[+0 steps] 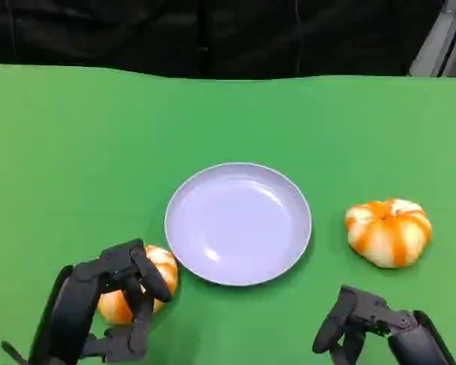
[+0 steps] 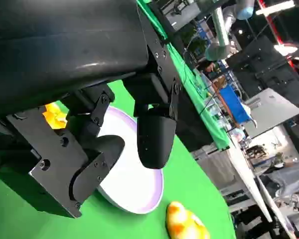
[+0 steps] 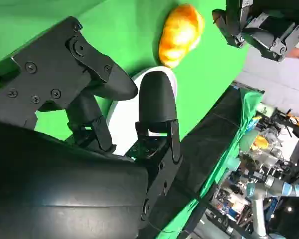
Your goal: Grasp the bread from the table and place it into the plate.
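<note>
The round lavender plate [image 1: 238,223] at frame centre held nothing. The left hand [image 1: 114,308], lower left, hovered above one orange-striped bread roll [image 1: 140,293] without grasping it. Another roll [image 1: 388,232] waited at right. The right hand [image 1: 357,323] hung loosely spread, holding nothing.

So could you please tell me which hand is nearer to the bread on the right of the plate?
Right. The right hand hovers just in front of that bread, while the left hand is across the plate, at the other bread.
</note>
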`<action>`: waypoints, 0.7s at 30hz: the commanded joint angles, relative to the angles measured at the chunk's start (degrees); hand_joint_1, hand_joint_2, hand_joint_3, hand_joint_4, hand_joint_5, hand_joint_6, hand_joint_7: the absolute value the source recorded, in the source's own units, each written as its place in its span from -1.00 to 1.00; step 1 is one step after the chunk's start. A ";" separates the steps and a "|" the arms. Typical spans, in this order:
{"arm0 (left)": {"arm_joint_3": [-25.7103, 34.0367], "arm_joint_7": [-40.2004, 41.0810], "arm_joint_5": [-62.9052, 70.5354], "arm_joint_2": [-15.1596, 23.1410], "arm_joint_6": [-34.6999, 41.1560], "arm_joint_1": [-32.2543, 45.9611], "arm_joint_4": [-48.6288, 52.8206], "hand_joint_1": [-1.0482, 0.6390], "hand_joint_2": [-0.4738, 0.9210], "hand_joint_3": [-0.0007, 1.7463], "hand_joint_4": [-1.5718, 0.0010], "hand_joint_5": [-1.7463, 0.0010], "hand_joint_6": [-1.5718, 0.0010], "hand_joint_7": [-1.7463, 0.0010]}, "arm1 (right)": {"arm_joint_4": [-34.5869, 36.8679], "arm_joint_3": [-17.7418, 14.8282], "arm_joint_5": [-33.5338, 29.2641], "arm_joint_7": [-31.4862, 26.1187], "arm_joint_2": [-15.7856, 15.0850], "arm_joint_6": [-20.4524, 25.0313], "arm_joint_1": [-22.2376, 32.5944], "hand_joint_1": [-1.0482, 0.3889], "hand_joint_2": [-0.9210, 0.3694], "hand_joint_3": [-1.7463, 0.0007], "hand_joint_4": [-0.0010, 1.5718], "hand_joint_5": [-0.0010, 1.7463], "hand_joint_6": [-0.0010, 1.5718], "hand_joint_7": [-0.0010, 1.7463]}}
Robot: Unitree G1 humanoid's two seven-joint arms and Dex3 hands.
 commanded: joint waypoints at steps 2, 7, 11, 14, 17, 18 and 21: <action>0.35 -0.12 -0.01 0.71 -0.52 -0.40 0.27 0.29 0.13 0.68 -0.11 -0.96 -0.08 -0.64 | -0.68 -0.26 0.45 -0.32 -0.08 0.19 -0.01 0.31 -0.18 -0.51 0.00 0.98 -0.09 0.59; 0.44 0.17 0.48 0.74 -0.59 -0.52 0.42 0.29 0.14 0.67 -0.11 -0.96 -0.08 -0.64 | -1.27 -0.22 0.36 -0.13 -0.02 1.05 0.03 0.31 -0.17 -0.52 0.00 0.97 -0.09 0.59; 0.45 -0.04 0.20 0.72 -0.33 -0.52 0.37 0.29 0.13 0.68 -0.11 -0.96 -0.08 -0.64 | -1.36 -0.17 0.12 -0.24 -0.08 1.10 -0.05 0.33 -0.15 -0.53 0.01 0.97 -0.09 0.59; 0.48 0.02 0.21 0.74 -0.68 -0.51 0.51 0.30 0.13 0.68 -0.10 -0.96 -0.08 -0.63 | -1.34 -0.11 0.29 -0.20 -0.09 0.98 -0.05 0.35 -0.14 -0.54 0.01 0.97 -0.08 0.59; 0.49 0.05 0.27 0.71 -0.50 -0.39 0.31 0.30 0.13 0.68 -0.10 -0.95 -0.08 -0.63 | -1.94 -0.03 0.34 0.02 -0.02 1.79 0.22 0.34 -0.14 -0.54 0.01 0.97 -0.08 0.59; 0.53 0.02 0.10 0.71 -0.72 -0.48 0.51 0.30 0.13 0.68 -0.10 -0.94 -0.08 -0.62 | -1.88 -0.01 0.36 -0.07 -0.04 1.56 0.19 0.34 -0.14 -0.54 0.01 0.97 -0.08 0.59; 0.68 -0.11 -0.24 0.82 -1.00 -0.84 1.18 0.29 0.22 0.52 -0.05 -0.78 -0.06 -0.40 | -1.66 0.05 0.26 -0.35 -0.02 1.09 0.10 0.36 -0.13 -0.55 0.02 0.98 -0.08 0.60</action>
